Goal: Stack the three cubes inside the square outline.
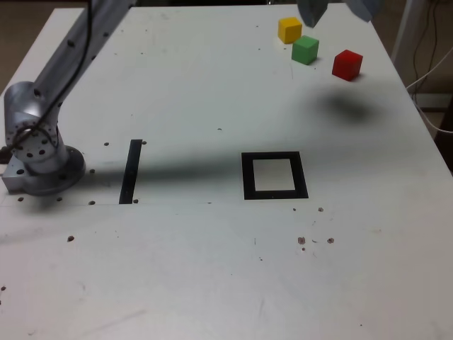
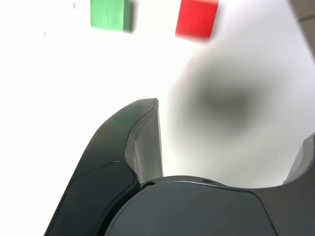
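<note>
Gripper (image 1: 338,8) hangs high over the far right of the table (image 1: 212,283) in the exterior view, jaws spread wide w/ nothing between them. All 3 cubes sit loose on the far right: yellow (image 1: 289,30) farthest, green (image 1: 305,49) just beside it, red (image 1: 347,64) a bit to the right, apart. Square outline (image 1: 274,175) lies nearer, mid-table, nothing in it. Black strip (image 1: 131,171) to its left, by the arm base (image 1: 39,159).

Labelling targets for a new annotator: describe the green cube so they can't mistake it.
On the white table, look to the far corner on the exterior view's right, well beyond the black square outline. Three small cubes sit there in a loose diagonal row. The green cube is the middle one, close beside the yellow cube and with a wider gap to the red cube.
</note>
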Robot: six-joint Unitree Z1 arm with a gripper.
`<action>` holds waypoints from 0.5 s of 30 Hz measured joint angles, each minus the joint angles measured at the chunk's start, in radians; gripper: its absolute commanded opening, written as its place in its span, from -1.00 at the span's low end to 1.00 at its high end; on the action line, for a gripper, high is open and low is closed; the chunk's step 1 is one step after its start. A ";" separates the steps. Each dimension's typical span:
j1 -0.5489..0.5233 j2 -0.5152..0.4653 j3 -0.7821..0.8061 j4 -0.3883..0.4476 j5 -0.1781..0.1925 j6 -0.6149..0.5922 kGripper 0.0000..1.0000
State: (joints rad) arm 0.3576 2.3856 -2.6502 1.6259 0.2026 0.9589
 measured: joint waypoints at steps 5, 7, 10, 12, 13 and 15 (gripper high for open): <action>0.043 0.116 -0.107 0.000 0.036 0.038 0.98; 0.046 0.153 -0.138 0.000 0.049 0.048 0.97; 0.048 0.197 -0.163 -0.001 0.060 0.056 0.97; 0.050 0.233 -0.181 -0.002 0.066 0.065 0.96; 0.051 0.252 -0.192 -0.003 0.067 0.068 0.96; 0.051 0.287 -0.205 -0.006 0.067 0.071 0.96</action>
State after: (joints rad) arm 0.4087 2.6730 -2.8549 1.6203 0.2693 1.0295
